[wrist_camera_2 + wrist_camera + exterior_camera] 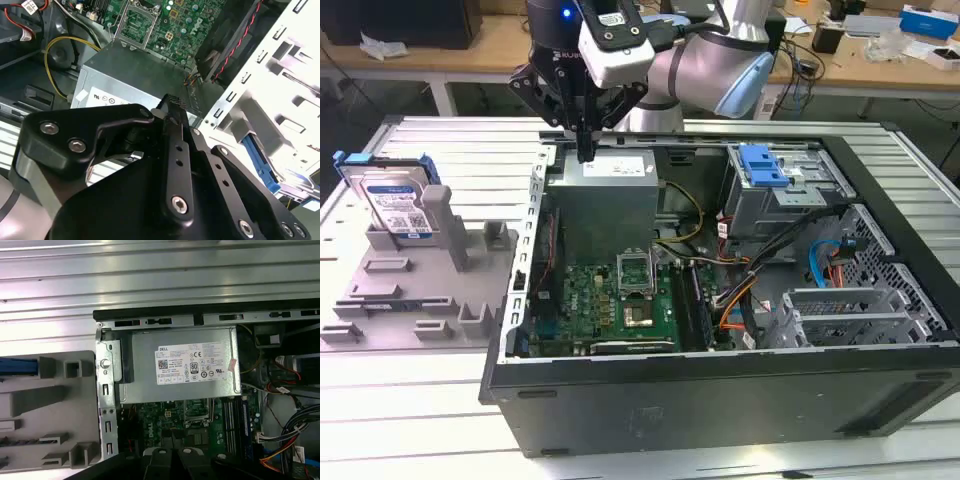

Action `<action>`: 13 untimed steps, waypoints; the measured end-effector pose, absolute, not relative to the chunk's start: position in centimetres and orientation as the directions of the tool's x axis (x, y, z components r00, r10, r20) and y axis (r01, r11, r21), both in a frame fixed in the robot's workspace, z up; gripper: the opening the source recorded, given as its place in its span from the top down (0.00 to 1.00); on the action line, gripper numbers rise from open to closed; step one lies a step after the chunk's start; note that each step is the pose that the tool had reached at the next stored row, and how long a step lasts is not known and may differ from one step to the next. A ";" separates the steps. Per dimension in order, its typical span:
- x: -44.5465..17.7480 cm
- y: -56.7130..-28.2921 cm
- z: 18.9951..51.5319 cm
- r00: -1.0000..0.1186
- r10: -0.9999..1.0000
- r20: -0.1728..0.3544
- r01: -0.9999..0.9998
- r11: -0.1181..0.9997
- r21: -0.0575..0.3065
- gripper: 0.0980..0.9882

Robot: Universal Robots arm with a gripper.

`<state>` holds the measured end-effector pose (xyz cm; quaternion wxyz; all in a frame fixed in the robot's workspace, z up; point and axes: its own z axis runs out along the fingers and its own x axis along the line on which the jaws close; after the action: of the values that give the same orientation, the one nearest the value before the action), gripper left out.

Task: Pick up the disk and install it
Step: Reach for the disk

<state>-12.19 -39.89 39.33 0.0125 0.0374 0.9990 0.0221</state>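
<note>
The disk point(395, 205) stands on edge in a slot of the grey fixture point(410, 290) at the exterior view's left. It is silver with a white-and-blue label and a blue frame. The first wrist view catches its blue edge point(17, 366). My gripper point(585, 150) hangs over the rear left corner of the open computer case, just above the grey power supply point(610, 185). It is well to the right of the disk and not touching it. The fingers point(172, 107) are pressed together with nothing between them. The gripper's black body point(172, 460) crosses the first wrist view's edge.
The open black computer case point(720, 390) holds a green motherboard point(610, 300), coloured cables point(740, 290) and a metal drive cage with a blue latch point(763, 165). The fixture and case rest on a ribbed metal table point(420, 420). A cluttered bench point(880, 40) stands behind.
</note>
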 end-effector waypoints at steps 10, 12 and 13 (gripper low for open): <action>-12.2 -39.9 39.3 -0.997 0.075 -0.023 0.074 0.996 0.045 0.99; -12.2 -39.9 39.3 -0.997 0.075 -0.023 0.074 0.996 0.045 0.99; -12.2 -39.9 39.3 -0.997 0.075 -0.023 0.074 0.996 0.045 0.99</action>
<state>-12.21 -39.88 39.33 0.0125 0.0374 0.9990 0.0221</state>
